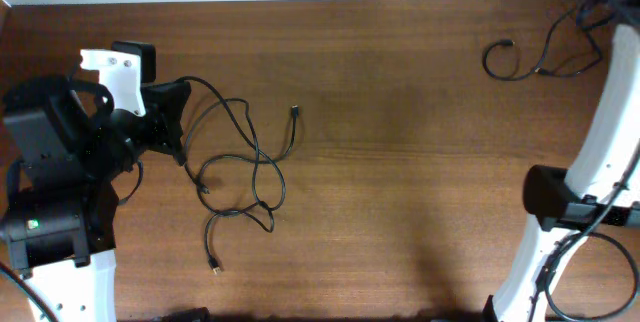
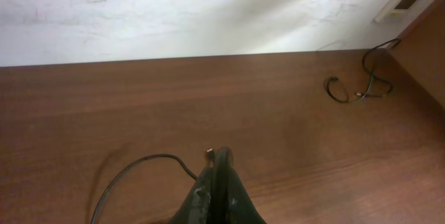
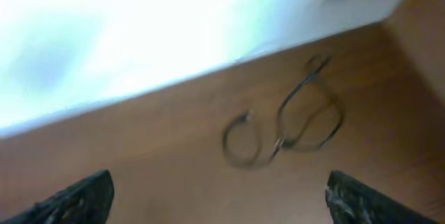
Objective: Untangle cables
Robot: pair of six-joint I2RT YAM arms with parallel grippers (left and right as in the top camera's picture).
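A tangle of thin black cables (image 1: 245, 167) lies left of the table's centre, with plug ends at the right (image 1: 294, 112) and at the front (image 1: 214, 265). My left gripper (image 1: 178, 122) is at the tangle's left edge. In the left wrist view it (image 2: 221, 156) is shut on a cable (image 2: 139, 165) that curves out to the left. A separate looped cable (image 1: 530, 57) lies at the far right; it also shows in the left wrist view (image 2: 354, 88) and the right wrist view (image 3: 281, 133). My right gripper (image 3: 215, 189) is open and empty above that cable.
The wooden table (image 1: 400, 182) meets a white wall (image 2: 208, 15) at the back. The right arm's white link (image 1: 590, 162) runs along the right edge. The left arm's base (image 1: 50, 212) stands at the front left.
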